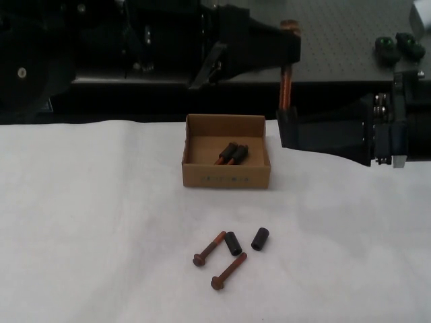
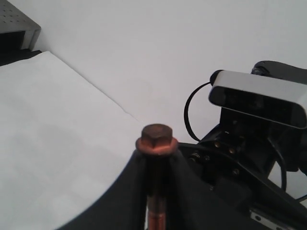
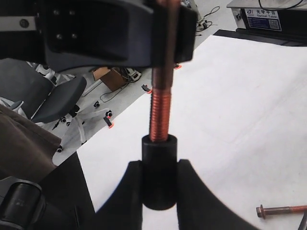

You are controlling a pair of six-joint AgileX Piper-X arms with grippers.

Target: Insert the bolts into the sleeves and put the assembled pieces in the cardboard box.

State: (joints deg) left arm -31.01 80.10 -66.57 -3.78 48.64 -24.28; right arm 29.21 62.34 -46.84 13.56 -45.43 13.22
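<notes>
Above the bench [image 1: 101,222], left fingers [image 2: 130,192] grip a bolt [image 2: 157,139], its tip inside the sleeve [image 3: 159,178] clamped by right fingers [image 3: 128,202].

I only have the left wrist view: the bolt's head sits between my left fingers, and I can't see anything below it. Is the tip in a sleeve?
Observer: Just barely. In the right wrist view the bolt has its threaded end at the mouth of the sleeve, which the right gripper clamps.
Operator: How much thread is out?
Observer: Nearly all of it. The threaded stretch shows bare above the sleeve's rim.
Operator: What remains after this one?
Observer: In the high view, two loose bolts and two loose sleeves lie on the white cloth, and two assembled pieces are in the cardboard box.
</notes>
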